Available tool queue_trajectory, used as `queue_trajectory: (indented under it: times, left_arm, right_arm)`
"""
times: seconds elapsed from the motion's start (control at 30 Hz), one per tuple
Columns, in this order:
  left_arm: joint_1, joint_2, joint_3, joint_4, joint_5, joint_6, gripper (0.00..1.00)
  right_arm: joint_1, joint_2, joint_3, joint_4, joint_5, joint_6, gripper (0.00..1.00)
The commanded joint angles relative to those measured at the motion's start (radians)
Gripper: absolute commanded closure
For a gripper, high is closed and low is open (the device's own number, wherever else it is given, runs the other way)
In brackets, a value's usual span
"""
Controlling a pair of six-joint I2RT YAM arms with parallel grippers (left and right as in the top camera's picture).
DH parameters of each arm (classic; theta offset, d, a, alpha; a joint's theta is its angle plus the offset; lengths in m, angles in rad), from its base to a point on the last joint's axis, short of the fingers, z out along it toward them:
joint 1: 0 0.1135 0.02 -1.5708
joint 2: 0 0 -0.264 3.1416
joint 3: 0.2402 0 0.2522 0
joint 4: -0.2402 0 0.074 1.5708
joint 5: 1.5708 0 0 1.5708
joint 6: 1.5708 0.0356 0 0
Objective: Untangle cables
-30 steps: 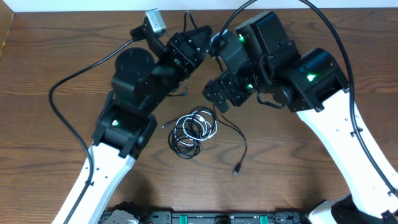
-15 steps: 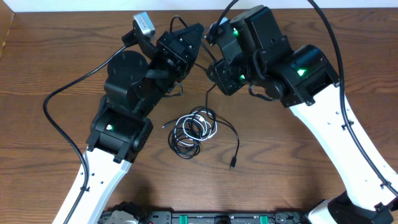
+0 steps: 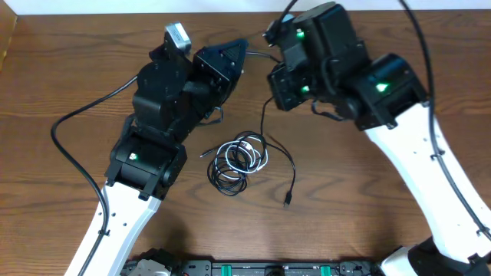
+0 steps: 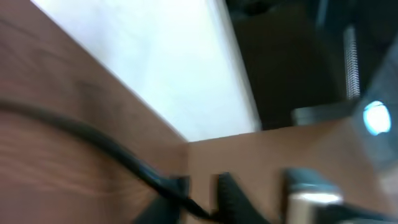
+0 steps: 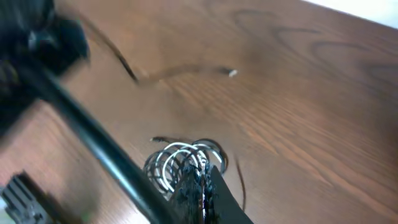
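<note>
The cables [image 3: 238,159] lie as a small coil of black and white loops at the table's middle, also in the right wrist view [image 5: 180,158]. One black strand trails to a plug [image 3: 288,203]. Another rises straight up to my right gripper [image 3: 270,80], whose fingers [image 5: 202,177] are pressed together high above the table, beyond the coil [image 5: 202,168]. My left gripper [image 3: 239,47] points toward the right one near the far edge. In the blurred left wrist view its jaws [image 4: 202,183] stand slightly apart with a thin black cable [image 4: 124,155] running into the gap.
A thick black arm cable [image 3: 77,115] loops over the table's left side, and another crosses the right wrist view [image 5: 93,137]. The white wall [image 3: 92,8] borders the far table edge. A thin cord with a pale tip [image 5: 232,73] lies further off.
The right gripper has shut and moved up toward the far edge, drawing one black strand straight. The left gripper's jaws have parted a little and it has shifted slightly toward the near edge.
</note>
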Motion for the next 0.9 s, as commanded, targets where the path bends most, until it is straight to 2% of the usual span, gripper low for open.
queue_trajectory:
  times: [0.0, 0.1, 0.13, 0.23, 0.33, 0.43, 0.53, 0.67, 0.8, 0.87]
  left_arm:
    - [0.01, 0.008, 0.024, -0.074, -0.006, 0.226, 0.4]
    - [0.007, 0.017, 0.024, -0.14, 0.006, 0.278, 0.2]
    - [0.006, 0.021, 0.023, -0.144, 0.041, 0.296, 0.17]
    - [-0.007, 0.026, 0.023, -0.124, 0.139, 0.336, 0.16]
    - [-0.035, 0.027, 0.023, -0.094, 0.229, 0.444, 0.16]
    - [-0.066, 0.027, 0.023, -0.097, 0.251, 0.516, 0.16]
    - [-0.093, 0.027, 0.023, -0.098, 0.25, 0.525, 0.16]
    - [-0.113, 0.027, 0.023, -0.092, 0.255, 0.534, 0.16]
    - [-0.135, 0.029, 0.023, -0.087, 0.339, 0.693, 0.16]
    - [-0.142, 0.029, 0.023, -0.084, 0.348, 0.733, 0.16]
  right_arm:
    - [-0.071, -0.113, 0.006, -0.001, 0.008, 0.085, 0.99]
    - [-0.122, -0.153, 0.006, -0.009, -0.001, 0.129, 0.99]
    - [-0.139, -0.163, 0.006, -0.012, -0.011, 0.159, 0.99]
    - [-0.153, -0.165, 0.006, -0.015, -0.031, 0.253, 0.99]
    - [-0.154, -0.158, 0.006, -0.023, -0.031, 0.428, 0.99]
    - [-0.154, -0.158, 0.006, -0.027, -0.034, 0.611, 0.99]
    - [-0.154, -0.158, 0.006, -0.027, -0.057, 0.731, 0.99]
    - [-0.154, -0.158, 0.006, -0.027, -0.068, 0.838, 0.99]
    - [-0.154, -0.158, 0.006, -0.024, -0.068, 0.975, 0.99]
    - [-0.154, -0.158, 0.006, -0.022, -0.079, 0.988, 0.99]
